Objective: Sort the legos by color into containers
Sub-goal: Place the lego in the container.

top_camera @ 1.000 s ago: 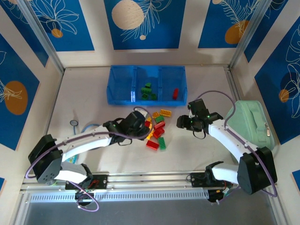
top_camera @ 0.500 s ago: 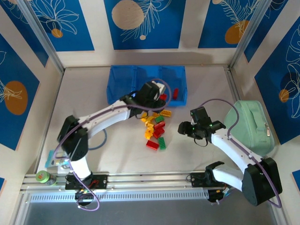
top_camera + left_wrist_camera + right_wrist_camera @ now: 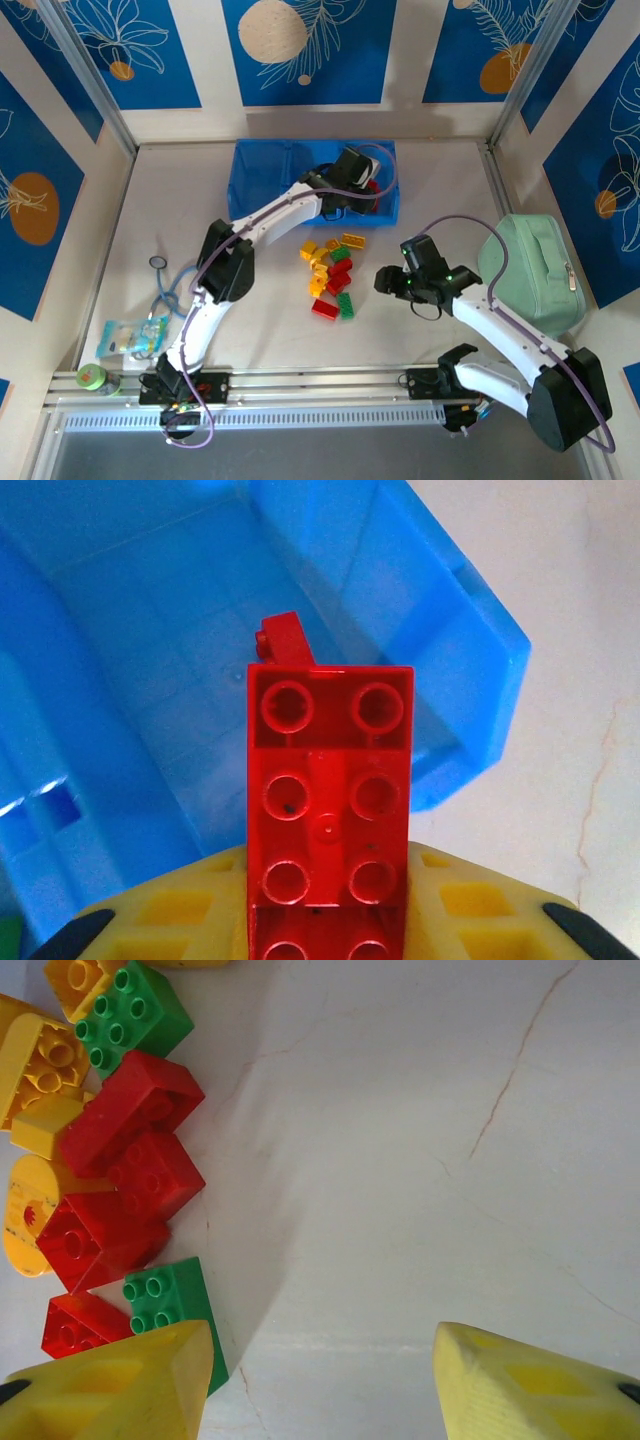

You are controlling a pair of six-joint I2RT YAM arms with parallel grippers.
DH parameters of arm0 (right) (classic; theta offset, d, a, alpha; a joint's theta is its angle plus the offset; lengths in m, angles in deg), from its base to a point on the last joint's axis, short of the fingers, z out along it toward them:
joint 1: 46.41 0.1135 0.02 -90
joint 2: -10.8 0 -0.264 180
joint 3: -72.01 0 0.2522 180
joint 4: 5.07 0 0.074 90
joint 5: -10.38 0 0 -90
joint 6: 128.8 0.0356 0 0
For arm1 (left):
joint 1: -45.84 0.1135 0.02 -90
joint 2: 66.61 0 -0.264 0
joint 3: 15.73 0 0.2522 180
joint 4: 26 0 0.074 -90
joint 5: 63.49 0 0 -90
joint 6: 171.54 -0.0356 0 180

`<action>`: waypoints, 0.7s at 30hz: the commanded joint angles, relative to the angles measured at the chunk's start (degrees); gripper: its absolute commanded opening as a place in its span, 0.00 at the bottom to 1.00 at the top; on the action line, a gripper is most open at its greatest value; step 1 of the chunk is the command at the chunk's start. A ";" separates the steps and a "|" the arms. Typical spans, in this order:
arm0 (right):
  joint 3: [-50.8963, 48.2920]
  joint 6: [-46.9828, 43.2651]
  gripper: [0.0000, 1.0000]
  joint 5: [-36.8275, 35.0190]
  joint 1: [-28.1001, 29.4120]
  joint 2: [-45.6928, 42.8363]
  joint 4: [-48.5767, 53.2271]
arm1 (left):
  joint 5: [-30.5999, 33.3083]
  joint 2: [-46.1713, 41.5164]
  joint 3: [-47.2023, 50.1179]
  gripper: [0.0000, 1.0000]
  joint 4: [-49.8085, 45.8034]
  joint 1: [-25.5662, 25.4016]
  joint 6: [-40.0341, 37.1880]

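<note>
Compartment of blue tray [image 3: 470, 650], red lego [image 3: 283, 640] inside

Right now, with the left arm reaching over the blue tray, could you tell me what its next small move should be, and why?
Probably open the left gripper and let the red brick drop. The brick sits between the fingers directly above the tray's right compartment, where a second red brick lies, so the colour matches and nothing blocks the fall.

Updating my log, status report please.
Left gripper holds red brick over tray, right compartment. Right gripper open beside loose bricks. Nothing blocking.
</note>
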 commanded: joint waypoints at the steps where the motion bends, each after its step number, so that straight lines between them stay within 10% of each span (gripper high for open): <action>1: -0.13 0.74 0.61 -0.70 0.43 -1.53 1.74 | 0.31 2.04 -6.14 0.59 -5.44 1.22 -0.58; 5: 0.45 0.13 0.61 -1.14 0.85 -1.67 2.54 | -0.53 -0.89 -6.13 0.78 -6.23 1.15 -0.89; 21: 11.32 -3.86 0.64 -0.11 7.44 11.08 1.35 | -0.84 -43.54 46.10 0.80 16.68 0.54 3.59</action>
